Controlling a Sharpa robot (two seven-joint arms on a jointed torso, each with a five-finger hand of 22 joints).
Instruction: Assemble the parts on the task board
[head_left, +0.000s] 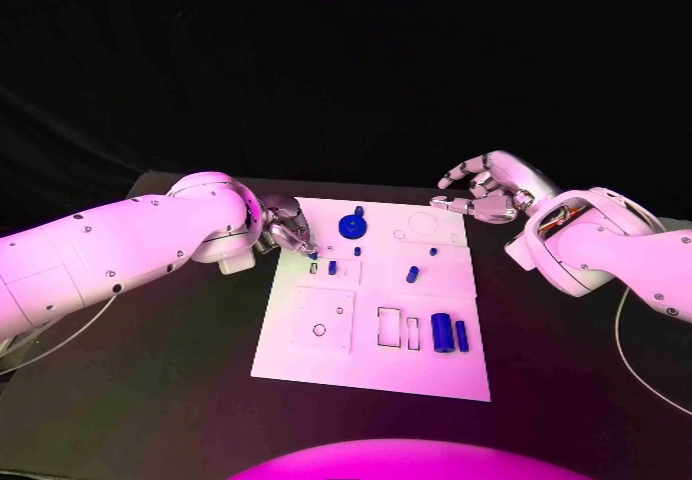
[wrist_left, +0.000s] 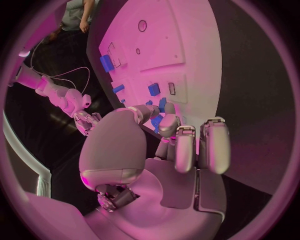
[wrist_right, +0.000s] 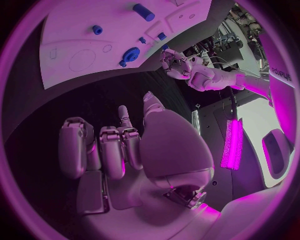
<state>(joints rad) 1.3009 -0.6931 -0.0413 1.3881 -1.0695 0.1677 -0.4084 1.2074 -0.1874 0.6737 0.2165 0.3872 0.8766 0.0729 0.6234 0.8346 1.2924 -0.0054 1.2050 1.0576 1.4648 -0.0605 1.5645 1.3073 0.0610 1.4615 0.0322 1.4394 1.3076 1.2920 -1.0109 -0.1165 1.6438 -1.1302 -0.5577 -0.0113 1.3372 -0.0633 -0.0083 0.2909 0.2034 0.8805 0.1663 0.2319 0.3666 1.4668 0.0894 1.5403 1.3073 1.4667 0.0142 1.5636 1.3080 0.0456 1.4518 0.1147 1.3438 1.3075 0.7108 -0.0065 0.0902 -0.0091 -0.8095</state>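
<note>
Black tabletop (head_left: 173, 360) carries the white task board (head_left: 372, 370) at its centre, long side running away from us. On the board we see a round blue knob part (head_left: 352, 226) at the far end, several small blue pegs (head_left: 413, 273) in the middle zone, and two larger blue cylinders (head_left: 443, 333) lying side by side near the near right corner.

Our left hand (head_left: 289, 232) sits at the board's far left corner, fingertips down at the edge, just beside a small blue peg (wrist_left: 167, 121). In the left wrist view that peg lies at the fingertips; we cannot tell whether it is actually pinched.

Our right hand (head_left: 488, 190) hovers off the board beyond its far right corner, well apart from the parts. Its fingers are curled in and hold nothing.
</note>
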